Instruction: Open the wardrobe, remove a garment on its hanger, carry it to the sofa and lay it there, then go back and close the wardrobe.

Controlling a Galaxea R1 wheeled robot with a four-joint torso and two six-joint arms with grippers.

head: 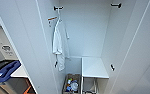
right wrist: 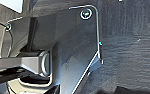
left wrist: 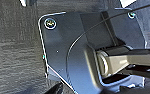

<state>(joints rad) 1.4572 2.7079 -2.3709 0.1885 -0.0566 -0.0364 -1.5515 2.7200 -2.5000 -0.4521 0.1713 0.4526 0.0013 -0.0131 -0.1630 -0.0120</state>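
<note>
Both claws are open; both wrist views look down at dark grey carpet (left wrist: 13, 50). The tall white wardrobe (head: 28, 37) stands open. One white shirt (head: 59, 43) hangs inside. Closing it is left, I think.

No text, label, brand, number or sign is showing legibly on anything in the head view or either wrist view.
</note>
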